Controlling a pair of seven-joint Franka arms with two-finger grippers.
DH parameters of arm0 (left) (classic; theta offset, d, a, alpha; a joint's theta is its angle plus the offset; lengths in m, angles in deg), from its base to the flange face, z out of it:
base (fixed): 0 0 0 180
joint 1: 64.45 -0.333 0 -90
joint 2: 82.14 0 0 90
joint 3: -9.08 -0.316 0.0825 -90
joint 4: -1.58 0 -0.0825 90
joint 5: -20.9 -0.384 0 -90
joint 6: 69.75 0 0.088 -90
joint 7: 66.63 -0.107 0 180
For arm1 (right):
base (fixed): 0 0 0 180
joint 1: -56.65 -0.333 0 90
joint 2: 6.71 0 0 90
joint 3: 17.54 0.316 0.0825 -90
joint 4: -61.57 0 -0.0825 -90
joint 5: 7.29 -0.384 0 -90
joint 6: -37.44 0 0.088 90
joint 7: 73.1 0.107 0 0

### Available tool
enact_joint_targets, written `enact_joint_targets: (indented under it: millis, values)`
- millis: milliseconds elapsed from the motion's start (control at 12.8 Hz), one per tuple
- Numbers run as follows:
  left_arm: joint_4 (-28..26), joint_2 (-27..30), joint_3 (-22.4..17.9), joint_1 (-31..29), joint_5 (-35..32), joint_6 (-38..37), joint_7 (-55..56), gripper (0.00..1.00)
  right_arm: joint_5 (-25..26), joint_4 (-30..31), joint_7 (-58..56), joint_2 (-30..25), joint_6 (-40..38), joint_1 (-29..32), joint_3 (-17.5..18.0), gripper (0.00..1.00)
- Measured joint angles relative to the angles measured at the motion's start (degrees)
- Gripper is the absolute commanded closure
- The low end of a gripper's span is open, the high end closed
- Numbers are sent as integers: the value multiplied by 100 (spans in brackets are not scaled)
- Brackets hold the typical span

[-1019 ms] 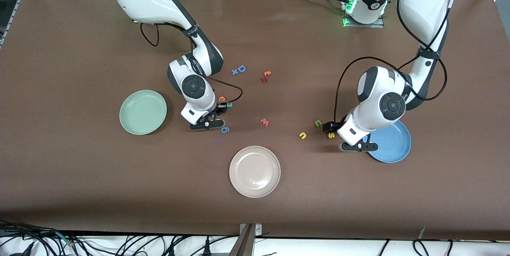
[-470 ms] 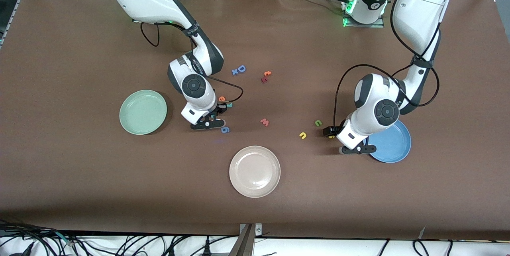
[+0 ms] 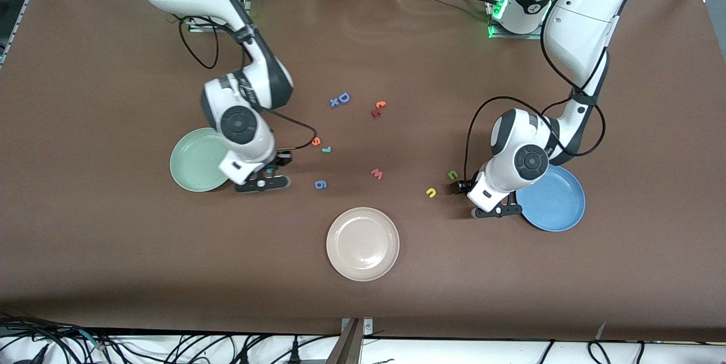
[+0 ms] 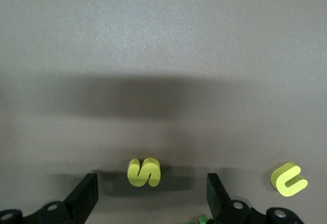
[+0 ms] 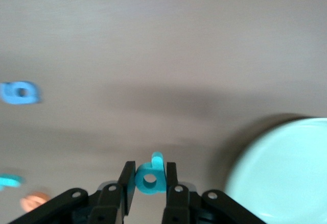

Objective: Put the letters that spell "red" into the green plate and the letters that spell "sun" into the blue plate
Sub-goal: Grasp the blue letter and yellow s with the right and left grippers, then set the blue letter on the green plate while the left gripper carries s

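Right gripper (image 5: 148, 179): fingers clamped on the teal foam "d" letter (image 5: 150, 177), carried in the air just beside the round pale mint-green plate (image 3: 195, 160), which holds no letters.

Left gripper (image 4: 152, 193): jaws spread wide, holding nothing, down at the table straddling the yellow foam "s" letter (image 4: 143, 172), just beside the round bright blue plate (image 3: 558, 205).

On the brown table (image 3: 363, 41): yellow foam "u" letter (image 3: 431, 193), green foam "n" letter (image 3: 452, 174), small teal foam "r" letter (image 3: 326, 149), orange foam "e" letter (image 3: 316, 141).
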Motion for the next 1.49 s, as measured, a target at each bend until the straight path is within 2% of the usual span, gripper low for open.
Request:
enact_joint_targets:
  millis: [235,627,862,1176,1254,1333,1411,1489]
  values:
    - [1,-1,-106,3,0,9,-2,11,-4,12,-893,-265,-487,170,-478,92]
    - [0,-17,-136,15,-140,9,-24,11,-4,350,-1834,-384,-595,524,-936,92]
    - [-1,-23,-136,29,-140,9,-30,11,-5,792,-2097,-387,-113,556,-1127,92]
    - [-15,-24,-152,105,-150,9,-32,26,-5,1626,-2112,-374,909,589,-1148,89]
    - [-15,-23,-156,106,-155,7,-32,34,-5,1817,-2112,-364,1171,609,-1148,87]
    - [-16,-23,-157,108,-155,7,-32,38,-5,1952,-2112,-357,1328,633,-1149,81]
    - [-16,-20,-157,110,-156,7,-33,42,-5,2025,-2112,-355,1399,654,-1150,68]
    - [-15,-8,-153,119,-156,7,-33,45,-5,2047,-2112,-355,1415,669,-1150,41]
